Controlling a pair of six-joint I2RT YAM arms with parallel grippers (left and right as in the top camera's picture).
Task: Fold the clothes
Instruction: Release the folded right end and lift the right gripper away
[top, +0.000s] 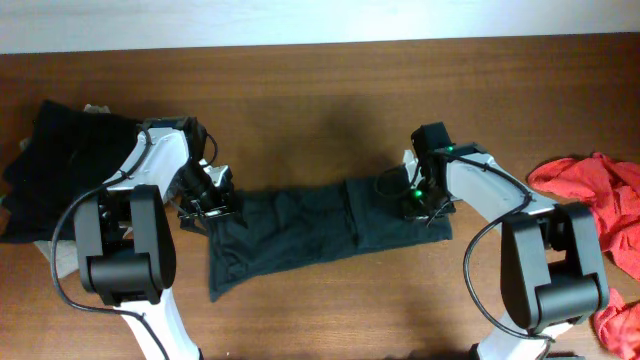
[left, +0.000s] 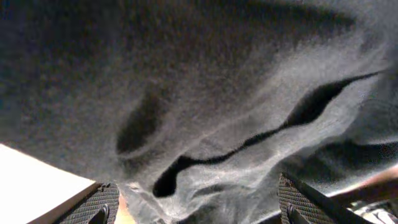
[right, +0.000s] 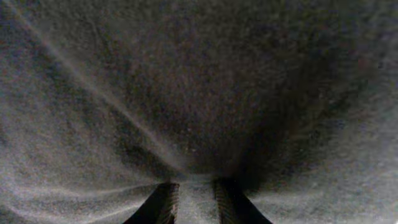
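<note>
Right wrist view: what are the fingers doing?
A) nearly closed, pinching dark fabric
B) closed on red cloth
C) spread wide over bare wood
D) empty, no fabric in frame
A: the right gripper has its fingers almost together with a ridge of the dark T-shirt caught between them. The red garment lies apart, at the far right of the overhead view.

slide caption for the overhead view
Left pincer and right pincer at opposite ends of a long dark fabric garment
</note>
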